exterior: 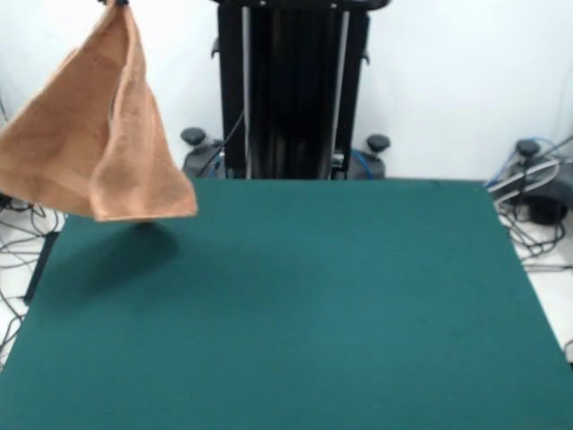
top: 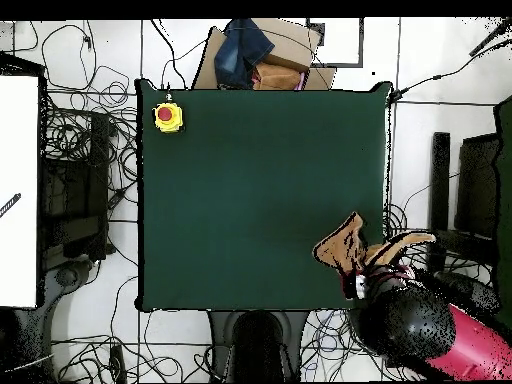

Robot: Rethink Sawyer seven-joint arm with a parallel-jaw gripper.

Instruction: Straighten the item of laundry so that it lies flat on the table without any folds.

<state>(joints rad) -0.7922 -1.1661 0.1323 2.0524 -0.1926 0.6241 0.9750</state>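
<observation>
The orange-tan towel (exterior: pixel 98 143) hangs in the air from its top corner, draped in folds, above the far left corner of the green table (exterior: pixel 313 313). Its lower edge hangs clear of the cloth and casts a shadow below. Only the tip of my gripper (exterior: pixel 116 3) shows at the top edge, pinching the towel's top. In the overhead view the towel (top: pixel 345 245) is bunched at the table's (top: pixel 250 180) lower right edge, with my red and black arm (top: pixel 425 325) beside it.
A yellow box with a red button (top: pixel 168 117) sits at the table's upper left corner. A cardboard box with blue cloth (top: pixel 262 55) lies beyond the top edge. The black pedestal (exterior: pixel 291 90) stands behind the table. Cables cover the floor around.
</observation>
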